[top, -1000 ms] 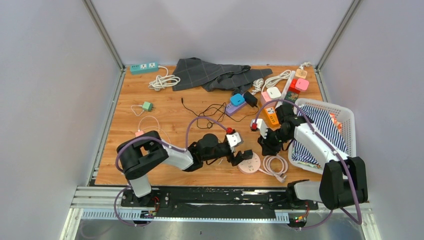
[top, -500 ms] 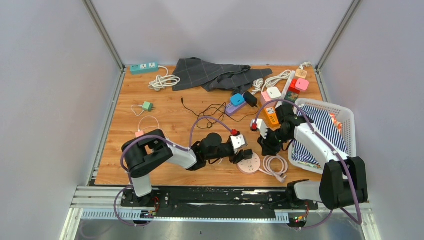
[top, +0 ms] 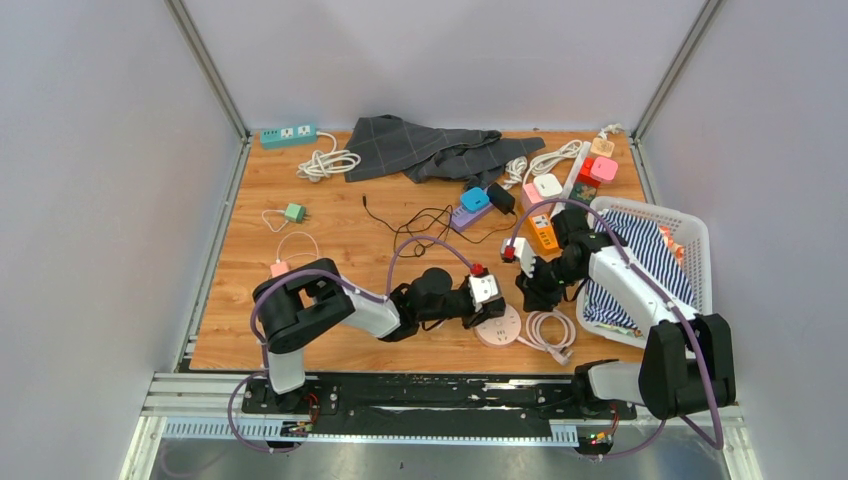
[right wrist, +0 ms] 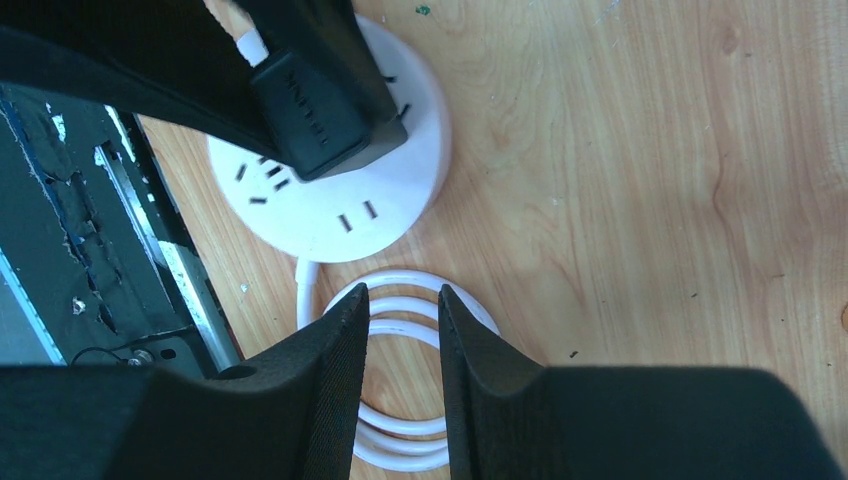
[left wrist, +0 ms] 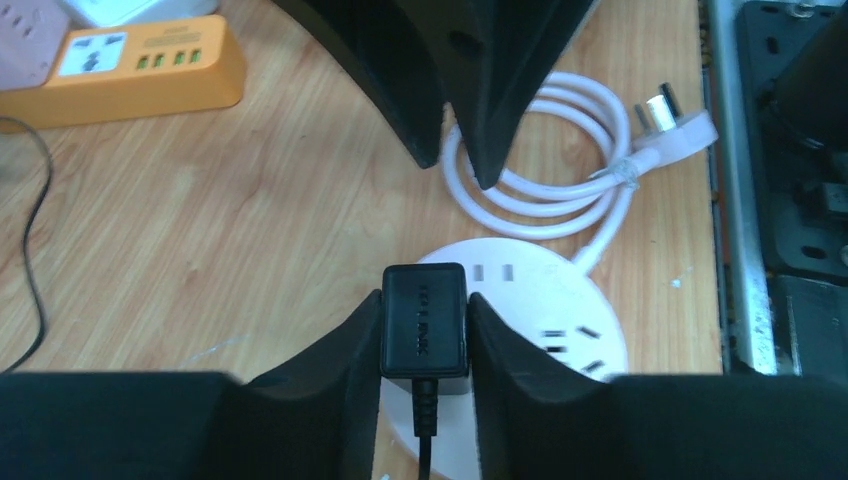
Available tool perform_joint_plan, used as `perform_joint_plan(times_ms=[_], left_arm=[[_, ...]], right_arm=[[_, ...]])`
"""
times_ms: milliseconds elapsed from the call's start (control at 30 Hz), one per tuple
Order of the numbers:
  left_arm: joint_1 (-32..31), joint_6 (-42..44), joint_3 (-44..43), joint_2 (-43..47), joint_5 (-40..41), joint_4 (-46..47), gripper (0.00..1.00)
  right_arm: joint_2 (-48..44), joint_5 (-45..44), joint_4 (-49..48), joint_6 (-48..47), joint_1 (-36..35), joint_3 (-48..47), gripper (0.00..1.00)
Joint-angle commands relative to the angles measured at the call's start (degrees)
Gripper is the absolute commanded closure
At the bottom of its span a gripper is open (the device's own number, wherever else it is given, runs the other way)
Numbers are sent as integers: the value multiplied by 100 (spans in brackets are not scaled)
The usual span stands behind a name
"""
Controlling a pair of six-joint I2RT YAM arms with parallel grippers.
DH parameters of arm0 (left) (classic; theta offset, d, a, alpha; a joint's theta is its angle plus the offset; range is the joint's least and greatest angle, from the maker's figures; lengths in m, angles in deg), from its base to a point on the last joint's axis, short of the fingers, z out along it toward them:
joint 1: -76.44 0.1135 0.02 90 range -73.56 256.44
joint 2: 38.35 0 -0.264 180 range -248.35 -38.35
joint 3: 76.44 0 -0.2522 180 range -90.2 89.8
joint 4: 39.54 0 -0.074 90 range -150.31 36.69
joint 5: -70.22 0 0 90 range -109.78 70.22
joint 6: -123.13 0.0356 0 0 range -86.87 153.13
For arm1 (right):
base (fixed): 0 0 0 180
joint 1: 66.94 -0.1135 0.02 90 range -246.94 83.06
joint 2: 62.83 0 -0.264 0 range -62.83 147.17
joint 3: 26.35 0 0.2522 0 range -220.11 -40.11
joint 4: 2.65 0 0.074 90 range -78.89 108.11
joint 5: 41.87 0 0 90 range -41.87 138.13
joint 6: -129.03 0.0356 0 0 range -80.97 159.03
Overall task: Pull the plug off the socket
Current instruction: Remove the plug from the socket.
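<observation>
Black plug [left wrist: 424, 322] seated in round white socket [left wrist: 545, 300] | left gripper [left wrist: 424, 300] clamped on plug | right gripper [right wrist: 402, 292] barely parted, empty, beside socket | risk: unpinned socket likely lifts with the pull

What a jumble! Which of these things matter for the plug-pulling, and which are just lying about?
In the job: black plug, round white socket, left gripper clamped on the plug.

Lying about: orange power strip, teal power strip, grey cloth, white basket, green charger.
</observation>
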Motion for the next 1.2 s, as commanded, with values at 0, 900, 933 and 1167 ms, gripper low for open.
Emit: perform_joint_plan(times_ms=[0,900,933,1167], left_arm=[[-52,147,-172,-136,-70,-102,77],[-50,-806,258,-325,176,860,100],[-46,-809,269,-333,174,901,100],[-45,-945,336,-439,134,1212,100]], right_arm=[[-101,123,193,-77,104,-84,66],[-615,1247,685,-1829,166,426,100],[-628,1215,635,-1857,154,477,100],[-376,649,72,-1440,-308,597,100]])
